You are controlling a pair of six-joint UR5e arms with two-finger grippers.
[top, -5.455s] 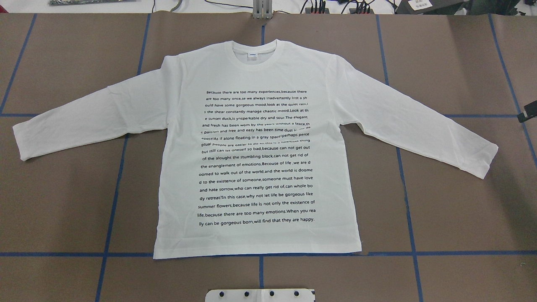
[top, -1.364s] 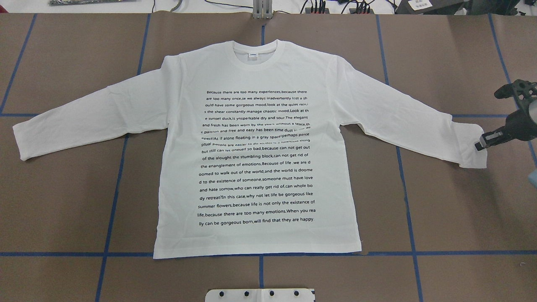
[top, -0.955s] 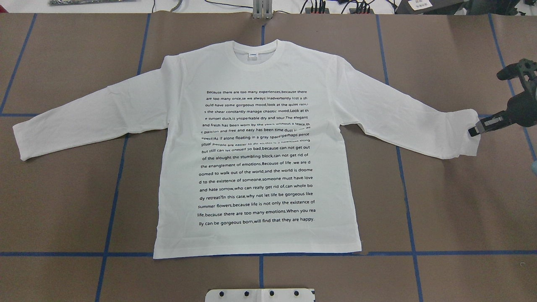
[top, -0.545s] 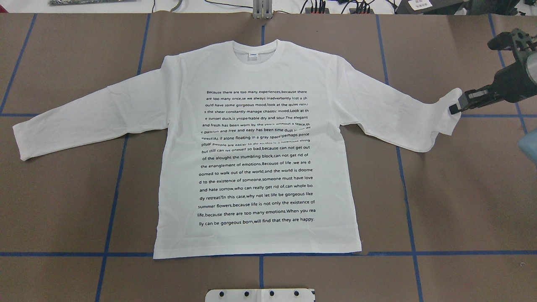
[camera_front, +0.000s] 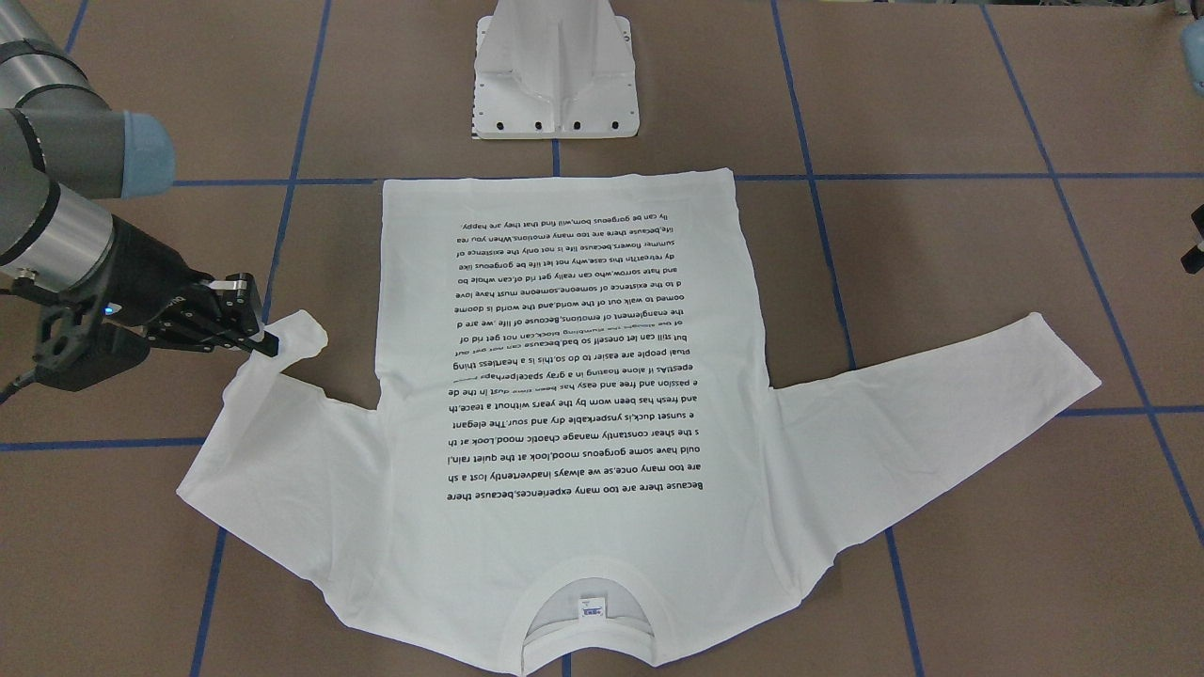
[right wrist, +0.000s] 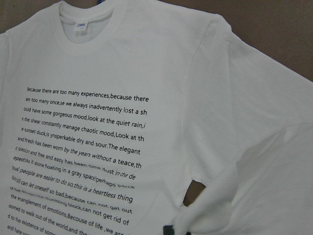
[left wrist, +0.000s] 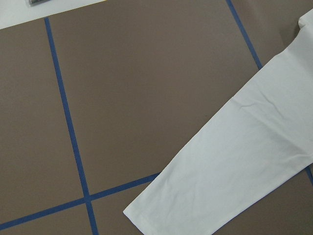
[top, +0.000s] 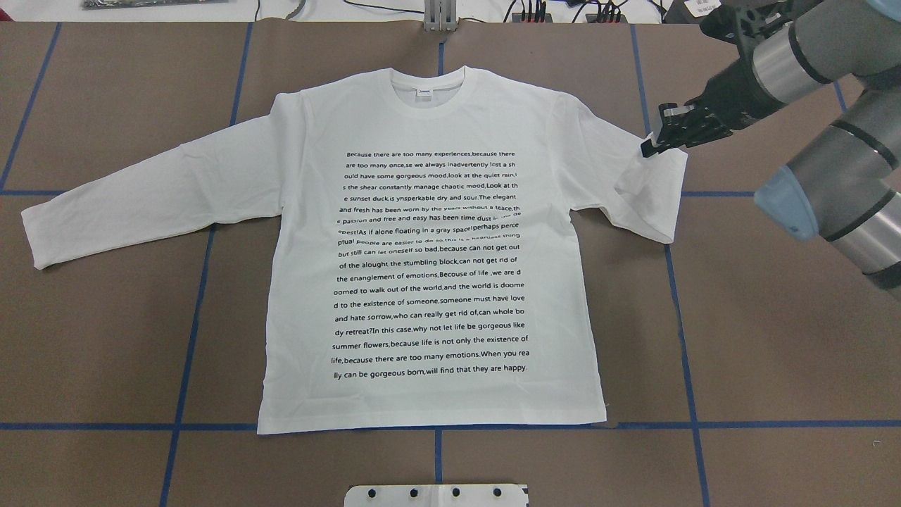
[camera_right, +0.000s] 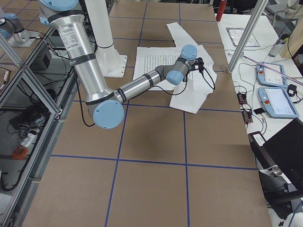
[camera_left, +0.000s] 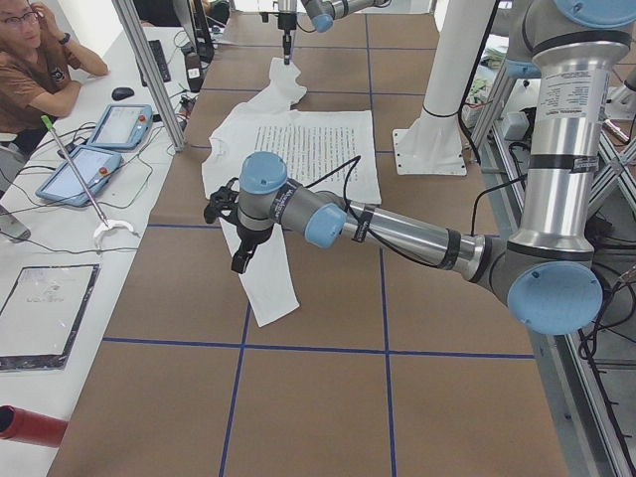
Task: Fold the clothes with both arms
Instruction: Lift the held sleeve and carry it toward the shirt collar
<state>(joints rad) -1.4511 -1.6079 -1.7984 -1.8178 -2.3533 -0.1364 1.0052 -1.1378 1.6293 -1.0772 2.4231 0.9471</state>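
The white shirt [top: 429, 246] lies flat in the middle of the tabletop [top: 774, 338], print upward. In the overhead view its collar [top: 429, 109] points to 12 o'clock. The right claw [top: 649, 146] is closed on the cuff [camera_front: 303, 335] of the right-hand sleeve [top: 654, 201], at 2 o'clock from the print, and this sleeve is bent back on itself. The other sleeve [top: 141, 201] stretches flat toward 9 o'clock. The left claw [camera_left: 239, 260] is near its end, and it is open.
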